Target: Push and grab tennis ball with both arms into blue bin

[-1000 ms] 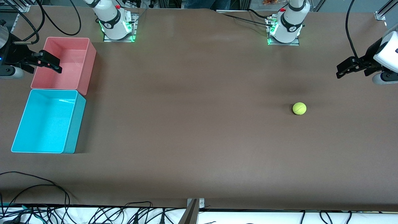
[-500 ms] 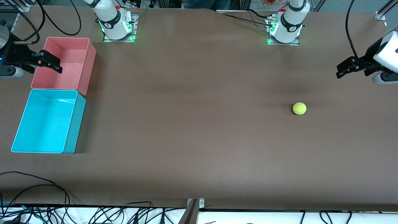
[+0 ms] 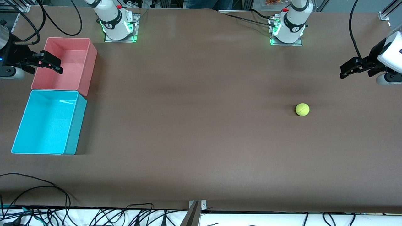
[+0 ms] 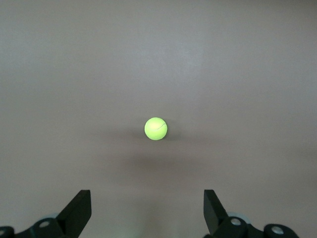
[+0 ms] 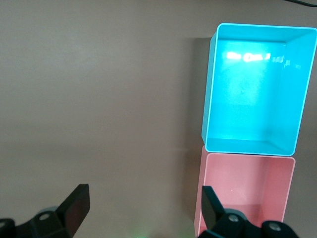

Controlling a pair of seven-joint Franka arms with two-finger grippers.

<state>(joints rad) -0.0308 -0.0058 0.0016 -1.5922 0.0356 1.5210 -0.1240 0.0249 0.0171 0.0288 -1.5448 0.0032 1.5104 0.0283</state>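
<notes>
The yellow-green tennis ball [image 3: 302, 109] lies alone on the brown table toward the left arm's end; in the left wrist view the ball [image 4: 155, 129] sits well ahead of the fingers. My left gripper [image 3: 343, 71] hangs open and empty over the table's edge at that end, clearly apart from the ball, its fingers spread wide [image 4: 147, 198]. The blue bin [image 3: 47, 122] stands empty at the right arm's end. My right gripper [image 3: 59, 67] hovers open and empty at the pink bin. In the right wrist view the blue bin [image 5: 257, 89] shows ahead of that gripper [image 5: 146, 193].
A pink bin [image 3: 75, 59], empty too, touches the blue bin and stands farther from the front camera [image 5: 247, 188]. Black cables [image 3: 47, 188] trail along the table's near edge. The arms' bases [image 3: 117, 23] stand at the table's farthest edge from the camera.
</notes>
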